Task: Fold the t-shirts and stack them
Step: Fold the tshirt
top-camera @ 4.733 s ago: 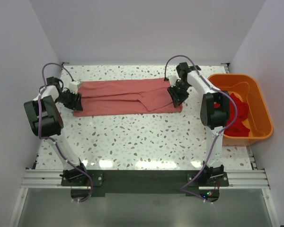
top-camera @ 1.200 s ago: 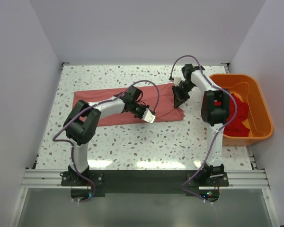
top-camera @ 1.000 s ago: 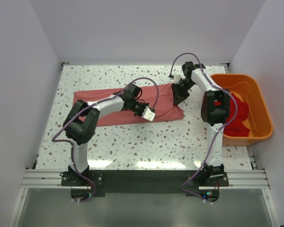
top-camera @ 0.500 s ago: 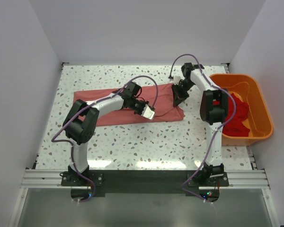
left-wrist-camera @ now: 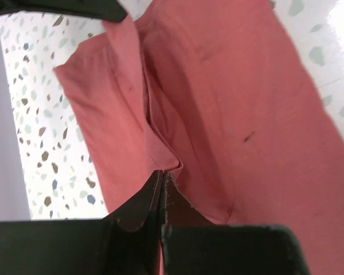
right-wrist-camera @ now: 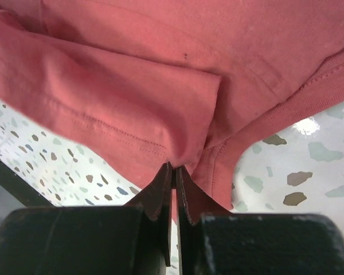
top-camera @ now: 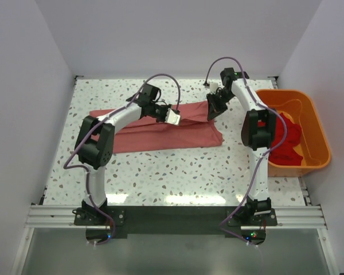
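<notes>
Grip, left: the left gripper [left-wrist-camera: 161, 175] has its jaws pressed together on a doubled seam edge of the salmon-pink t-shirt [left-wrist-camera: 229, 114]. The cloth falls away from the fingertips in a crease.

Grip, right: the right gripper [right-wrist-camera: 174, 167] is likewise clenched, nipping a stitched, folded edge of the same shirt. The speckled table [top-camera: 178, 172] shows beneath the cloth.

Count: two arms and two grippers, both grasping one garment. Two t-shirts and one orange tub [top-camera: 286, 93].

Position: the salmon-pink t-shirt lies on the far half of the table as a long, narrow, folded band. The left gripper holds it by a fold midway between the far and near edges, at about mid-length. The right gripper holds it near the right end, midway between the far and near edges. Between and around the two grips the middle fold is raised off the surface, while the near edge lies flat.

Orientation: the long axis runs left to right across the table. The left end is near the left arm's elbow and the right end stops short of the tub.

The red t-shirt [top-camera: 286, 134] lies crumpled inside the tub at the table's right edge, well apart from both grippers.
</notes>
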You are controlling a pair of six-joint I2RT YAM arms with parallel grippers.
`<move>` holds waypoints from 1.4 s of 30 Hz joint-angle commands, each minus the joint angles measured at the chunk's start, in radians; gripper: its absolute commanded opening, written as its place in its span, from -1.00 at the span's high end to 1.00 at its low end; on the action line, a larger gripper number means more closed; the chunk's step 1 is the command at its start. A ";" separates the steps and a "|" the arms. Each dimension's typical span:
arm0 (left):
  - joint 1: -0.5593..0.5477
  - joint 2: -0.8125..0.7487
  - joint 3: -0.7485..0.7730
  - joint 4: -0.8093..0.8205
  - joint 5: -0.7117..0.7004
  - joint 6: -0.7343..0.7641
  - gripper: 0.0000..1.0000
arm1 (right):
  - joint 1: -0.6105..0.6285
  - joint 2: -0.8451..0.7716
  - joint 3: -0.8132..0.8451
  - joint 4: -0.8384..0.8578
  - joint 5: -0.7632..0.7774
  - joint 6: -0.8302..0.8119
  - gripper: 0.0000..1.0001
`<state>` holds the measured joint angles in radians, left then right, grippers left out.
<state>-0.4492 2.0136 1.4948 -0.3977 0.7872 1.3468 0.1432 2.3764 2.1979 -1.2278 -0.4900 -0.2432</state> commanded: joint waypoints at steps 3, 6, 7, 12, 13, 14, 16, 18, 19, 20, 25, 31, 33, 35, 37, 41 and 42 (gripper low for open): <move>0.029 0.057 0.067 -0.003 0.043 0.009 1.00 | -0.002 0.024 0.049 -0.015 -0.038 0.019 1.00; 0.030 0.068 0.065 0.005 0.040 0.025 1.00 | -0.002 0.027 0.056 -0.010 -0.059 0.022 1.00; 0.030 0.070 0.065 0.002 0.038 0.031 1.00 | -0.002 0.029 0.062 -0.012 -0.076 0.022 1.00; 0.044 0.044 0.044 -0.049 0.046 0.089 1.00 | -0.001 0.018 0.023 -0.038 -0.127 0.009 1.00; 0.044 0.034 0.036 -0.065 0.046 0.107 1.00 | -0.001 0.014 0.013 -0.044 -0.134 0.005 1.00; 0.049 0.025 0.019 -0.075 0.052 0.115 1.00 | -0.001 0.000 -0.016 -0.047 -0.153 0.004 1.00; 0.053 -0.013 -0.001 -0.081 0.061 0.114 1.00 | 0.001 -0.020 -0.046 -0.053 -0.163 -0.005 1.00; 0.060 -0.045 -0.022 -0.092 0.079 0.114 1.00 | 0.001 -0.045 -0.085 -0.053 -0.167 -0.016 1.00; 0.060 -0.053 -0.027 -0.117 0.081 0.127 1.00 | 0.001 -0.051 -0.098 -0.053 -0.165 -0.019 1.00; 0.060 -0.056 -0.034 -0.137 0.084 0.141 1.00 | 0.001 -0.054 -0.119 -0.055 -0.159 -0.024 1.00; 0.058 -0.038 -0.054 -0.173 0.080 0.143 1.00 | -0.001 -0.043 -0.133 -0.081 -0.098 -0.044 1.00; 0.050 -0.009 -0.085 -0.158 0.075 0.104 1.00 | 0.004 -0.043 -0.139 -0.059 -0.015 -0.041 1.00; 0.046 0.007 -0.090 -0.151 0.070 0.085 1.00 | 0.010 -0.040 -0.139 -0.053 0.005 -0.042 1.00; 0.041 0.016 -0.097 -0.138 0.058 0.071 1.00 | 0.025 -0.043 -0.150 -0.042 0.034 -0.044 1.00; 0.040 0.013 -0.099 -0.135 0.057 0.063 1.00 | 0.035 -0.043 -0.152 -0.052 0.042 -0.054 0.96; 0.038 -0.007 -0.062 -0.217 0.066 0.077 0.77 | 0.038 -0.063 -0.147 -0.059 0.060 -0.061 0.49; 0.040 -0.015 -0.054 -0.260 0.067 0.072 0.66 | 0.038 -0.072 -0.136 -0.067 0.073 -0.062 0.40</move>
<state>-0.4103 2.0274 1.4082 -0.5682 0.8284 1.4250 0.1802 2.3981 2.0483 -1.2793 -0.4721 -0.2863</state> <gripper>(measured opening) 0.133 0.259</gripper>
